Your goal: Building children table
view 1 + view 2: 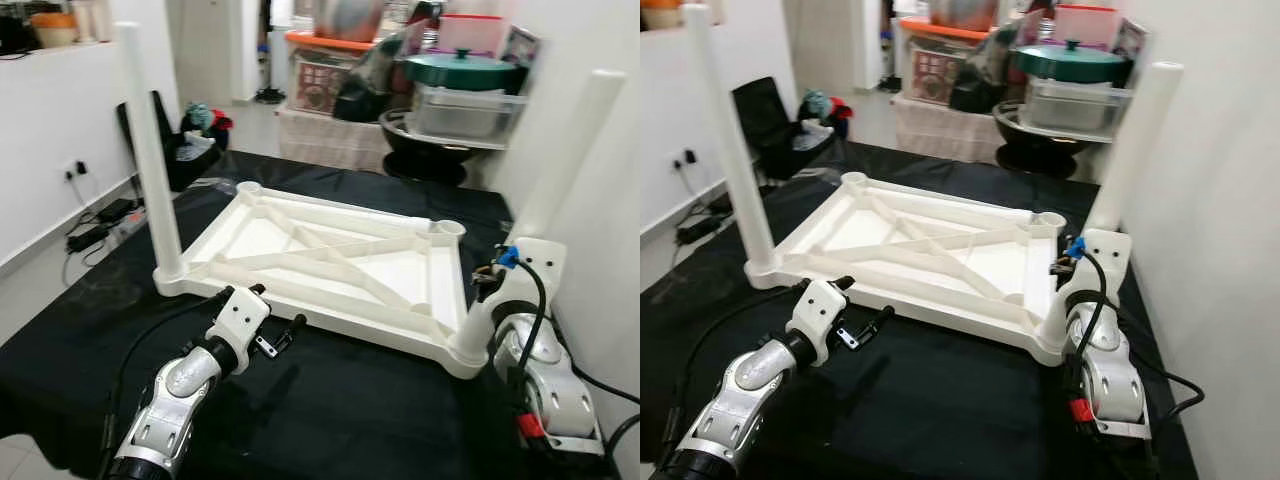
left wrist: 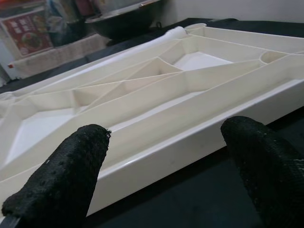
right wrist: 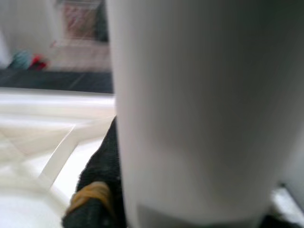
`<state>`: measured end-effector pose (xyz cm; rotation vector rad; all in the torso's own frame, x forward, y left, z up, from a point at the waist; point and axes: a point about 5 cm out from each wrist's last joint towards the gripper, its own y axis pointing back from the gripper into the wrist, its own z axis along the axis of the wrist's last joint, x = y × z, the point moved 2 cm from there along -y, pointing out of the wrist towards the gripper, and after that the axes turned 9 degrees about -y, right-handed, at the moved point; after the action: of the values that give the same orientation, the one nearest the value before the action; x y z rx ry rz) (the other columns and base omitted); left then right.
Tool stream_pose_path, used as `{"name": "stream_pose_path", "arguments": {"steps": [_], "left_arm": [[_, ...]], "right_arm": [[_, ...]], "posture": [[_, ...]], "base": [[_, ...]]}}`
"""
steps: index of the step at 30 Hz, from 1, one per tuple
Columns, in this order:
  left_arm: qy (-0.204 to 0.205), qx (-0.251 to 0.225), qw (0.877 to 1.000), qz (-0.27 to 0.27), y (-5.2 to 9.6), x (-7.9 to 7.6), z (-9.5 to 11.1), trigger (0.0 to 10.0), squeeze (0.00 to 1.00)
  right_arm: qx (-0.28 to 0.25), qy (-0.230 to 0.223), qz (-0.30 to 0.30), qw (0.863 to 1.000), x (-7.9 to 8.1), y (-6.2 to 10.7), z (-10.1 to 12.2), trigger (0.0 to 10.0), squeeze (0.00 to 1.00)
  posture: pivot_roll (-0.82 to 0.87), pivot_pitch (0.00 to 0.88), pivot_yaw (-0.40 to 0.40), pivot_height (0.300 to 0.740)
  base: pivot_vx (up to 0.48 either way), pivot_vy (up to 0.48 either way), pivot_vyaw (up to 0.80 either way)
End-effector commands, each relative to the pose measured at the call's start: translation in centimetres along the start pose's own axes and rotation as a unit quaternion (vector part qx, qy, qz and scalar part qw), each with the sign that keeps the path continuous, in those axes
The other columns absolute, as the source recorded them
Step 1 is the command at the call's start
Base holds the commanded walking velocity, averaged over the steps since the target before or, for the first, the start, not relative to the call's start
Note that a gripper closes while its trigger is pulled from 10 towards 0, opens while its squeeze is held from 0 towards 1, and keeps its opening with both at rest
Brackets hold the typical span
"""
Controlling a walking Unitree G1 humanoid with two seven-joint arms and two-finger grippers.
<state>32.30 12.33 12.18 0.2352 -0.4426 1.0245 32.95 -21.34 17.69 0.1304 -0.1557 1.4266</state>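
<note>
The white table top (image 1: 330, 262) lies upside down on a black cloth. One white leg (image 1: 150, 150) stands upright in its near-left corner socket. A second white leg (image 1: 565, 160) stands in the near-right corner, tilted slightly right, and my right gripper (image 1: 487, 282) is shut on its lower part; a black finger (image 3: 97, 190) presses against the leg (image 3: 199, 109). Both far corner sockets (image 1: 248, 187) (image 1: 448, 228) are empty. My left gripper (image 1: 278, 308) is open just in front of the top's near edge, its fingers (image 2: 61, 175) apart with nothing between them.
Storage boxes, a green-lidded pot (image 1: 462, 68) and a black basin (image 1: 430, 140) crowd the back. A white wall (image 1: 610, 230) runs close along the right. Cables and a power strip (image 1: 100, 230) lie on the floor at left. A black chair with clothes on it stands back left.
</note>
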Motion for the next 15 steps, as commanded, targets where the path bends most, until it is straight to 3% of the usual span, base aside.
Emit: {"name": "stream_pose_path", "arguments": {"steps": [1,2,3,5,6,7,9,10,12,13,14,15], "left_arm": [[0.004,0.009,1.000,-0.006,0.1,-0.2,-0.4,10.0,0.00],[0.004,0.010,1.000,-0.005,0.1,-0.1,-0.4,10.0,0.00],[0.004,0.011,1.000,-0.004,0.2,-0.1,-0.5,10.0,0.00],[0.005,0.012,1.000,-0.004,0.3,-0.2,-0.6,10.0,0.00],[0.005,0.013,1.000,-0.004,0.3,-0.2,-0.6,10.0,0.00],[0.005,0.013,1.000,-0.004,0.3,-0.2,-0.6,10.0,0.00],[0.005,0.012,1.000,-0.005,0.0,-0.3,-0.5,10.0,0.00],[0.005,0.012,1.000,-0.005,0.0,-0.3,-0.5,10.0,0.00],[0.006,0.008,1.000,-0.006,-0.2,-0.5,-0.3,10.0,0.00],[0.006,0.008,1.000,-0.006,-0.2,-0.5,-0.3,10.0,0.00],[0.006,0.008,1.000,-0.006,-0.3,-0.5,-0.2,10.0,0.00],[0.006,0.008,1.000,-0.006,-0.3,-0.5,-0.2,10.0,0.00]], "right_arm": [[0.024,-0.017,0.071,0.997,2.3,0.3,-1.2,10.0,1.00],[0.019,-0.019,0.088,0.996,2.5,0.3,-0.8,10.0,1.00],[0.008,-0.025,0.122,0.992,3.2,0.6,-0.2,10.0,0.31],[0.003,-0.028,0.144,0.989,3.6,0.9,0.2,10.0,0.31],[-0.008,-0.030,0.189,0.982,4.4,1.4,0.9,10.0,0.00],[-0.008,-0.030,0.189,0.982,4.4,1.4,0.9,10.0,0.00],[-0.011,-0.022,0.331,0.943,6.8,4.0,1.8,10.0,0.00],[-0.011,-0.022,0.331,0.943,6.8,4.0,1.8,10.0,0.00],[0.012,0.007,0.454,0.891,8.5,7.3,1.0,10.0,0.00],[0.012,0.007,0.454,0.891,8.5,7.3,1.0,10.0,0.00],[0.021,0.015,0.480,0.877,8.8,8.1,0.6,10.0,0.00],[0.021,0.015,0.480,0.877,8.8,8.1,0.6,10.0,0.00]], "posture": [[0.05,0.000,-0.101,0.740],[0.05,0.000,-0.101,0.740],[0.05,0.000,-0.097,0.740],[0.05,0.000,-0.097,0.740],[0.04,0.000,-0.096,0.740],[0.04,0.000,-0.096,0.740],[0.04,0.000,-0.093,0.740],[0.04,0.000,-0.093,0.740],[0.04,0.000,-0.097,0.740],[0.04,0.000,-0.097,0.740],[0.04,0.000,-0.097,0.740],[0.04,0.000,-0.097,0.740]], "base": [[0.000,0.000,0.00],[0.000,0.000,0.00],[0.000,0.000,0.00],[0.000,0.000,0.00],[0.000,0.000,0.00],[0.000,0.000,0.00],[0.000,0.000,0.00],[0.000,0.000,0.00],[0.000,0.000,0.00],[0.000,0.000,0.00],[0.000,0.000,0.00],[0.000,0.000,0.00]]}}
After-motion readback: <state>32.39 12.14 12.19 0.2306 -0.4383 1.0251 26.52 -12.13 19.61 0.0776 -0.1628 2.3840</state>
